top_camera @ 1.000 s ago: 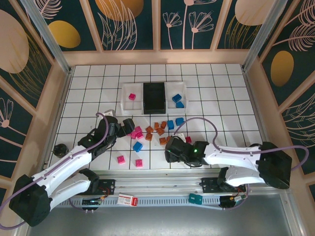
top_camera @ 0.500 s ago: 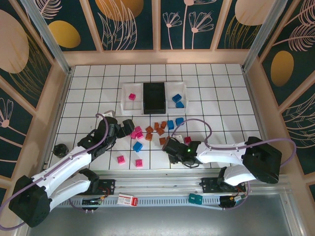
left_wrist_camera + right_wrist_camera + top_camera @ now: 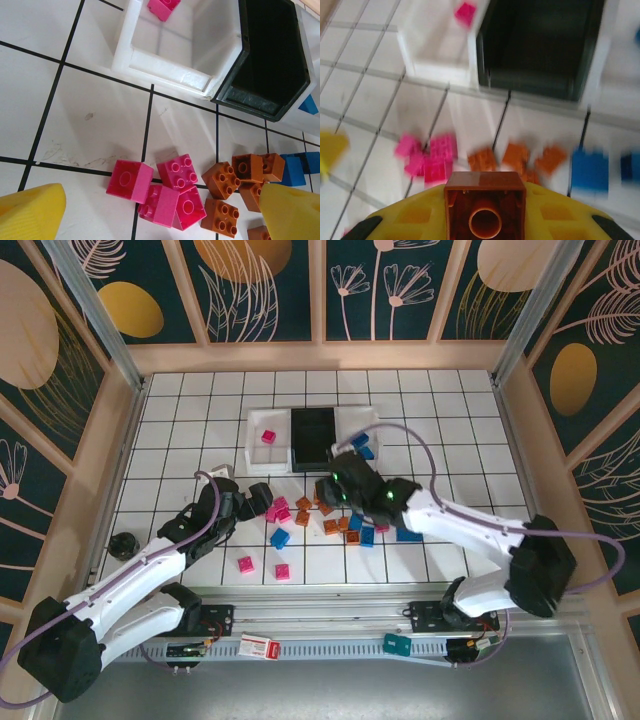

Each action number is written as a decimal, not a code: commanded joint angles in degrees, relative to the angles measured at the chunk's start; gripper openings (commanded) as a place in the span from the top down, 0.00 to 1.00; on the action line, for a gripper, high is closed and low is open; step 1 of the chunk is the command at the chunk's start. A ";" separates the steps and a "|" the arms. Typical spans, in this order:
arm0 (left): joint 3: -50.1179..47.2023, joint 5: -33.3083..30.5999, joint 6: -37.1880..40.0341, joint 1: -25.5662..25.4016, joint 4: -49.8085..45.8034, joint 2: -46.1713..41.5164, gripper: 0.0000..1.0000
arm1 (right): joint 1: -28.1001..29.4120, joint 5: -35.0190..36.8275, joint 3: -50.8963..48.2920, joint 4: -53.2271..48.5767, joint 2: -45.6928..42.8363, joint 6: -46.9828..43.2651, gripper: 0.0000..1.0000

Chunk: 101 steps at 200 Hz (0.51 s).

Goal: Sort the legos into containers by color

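My right gripper (image 3: 485, 217) is clamped on a small orange plastic brick (image 3: 485, 200), held just short of the black rectangular tray (image 3: 313, 440) at upper centre of the overhead view. That tray looks empty. The left white tray (image 3: 252, 448) holds one magenta-pink brick (image 3: 268, 437), and the right white tray (image 3: 375, 418) holds two blue bricks (image 3: 360, 440). My left gripper (image 3: 160, 215) hangs wide open over the pink cluster (image 3: 165, 192). Most bricks lie loose mid-frame, so I judge the sorting barely begun.
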 commanded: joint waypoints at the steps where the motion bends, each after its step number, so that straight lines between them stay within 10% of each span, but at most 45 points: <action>1: 0.10 0.20 -0.75 -0.11 -1.48 -0.78 0.01 | -4.84 -1.80 8.25 4.66 10.32 -7.81 0.78; 65: -0.45 0.03 -1.27 -0.05 -3.09 -1.80 0.01 | -10.32 2.35 35.55 -1.31 37.59 -9.73 0.71; 101: 0.00 -0.35 -0.70 -0.12 -3.65 0.25 0.01 | -11.01 2.88 41.38 -2.50 41.85 -8.28 0.43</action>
